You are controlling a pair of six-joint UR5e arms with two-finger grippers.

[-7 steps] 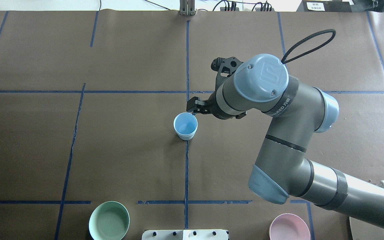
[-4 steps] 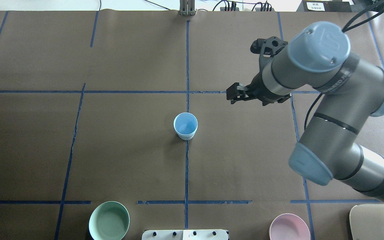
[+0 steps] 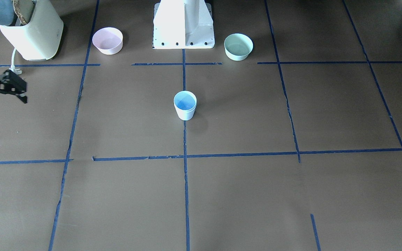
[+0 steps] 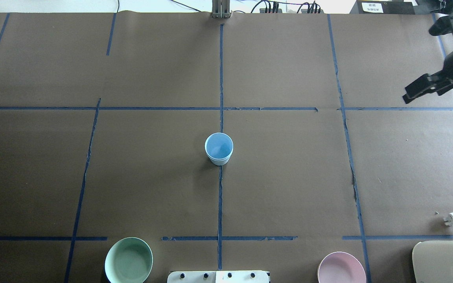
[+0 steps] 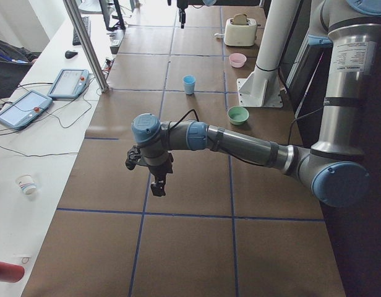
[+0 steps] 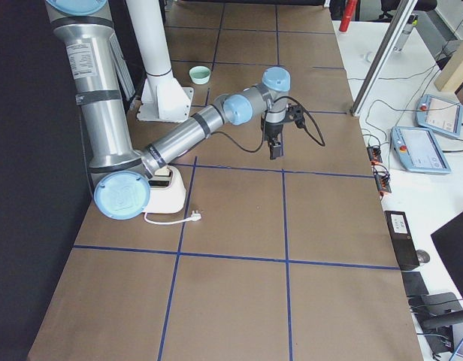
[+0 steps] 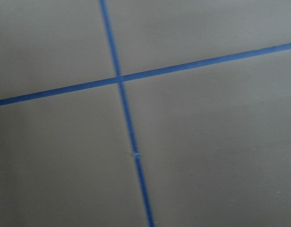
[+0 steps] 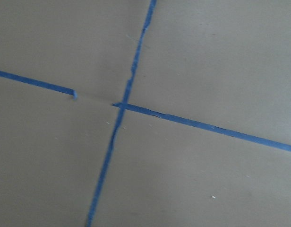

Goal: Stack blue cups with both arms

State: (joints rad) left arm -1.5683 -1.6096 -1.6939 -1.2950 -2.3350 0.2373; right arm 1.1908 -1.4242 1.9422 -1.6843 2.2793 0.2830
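Note:
One pale blue cup shape (image 4: 218,148) stands upright at the table's middle on a blue tape line, and also shows in the front view (image 3: 185,104) and the left view (image 5: 189,83). No second separate cup shows; I cannot tell whether two are nested. My right gripper (image 4: 411,94) hangs far to the cup's right near the table edge, empty, its jaws apart in the front view (image 3: 4,94). My left gripper (image 5: 158,185) shows only in the left view, far from the cup and empty, and I cannot tell whether it is open.
A mint-green bowl (image 4: 129,260) and a pink bowl (image 4: 341,268) stand at the near edge, either side of the white pedestal (image 3: 183,24). A cream toaster (image 4: 444,261) with a loose white plug (image 4: 452,218) stands at the near right corner.
My right arm has drawn away from the cup's rim, moving right and back to the table's far right edge. The cup has stayed in place.

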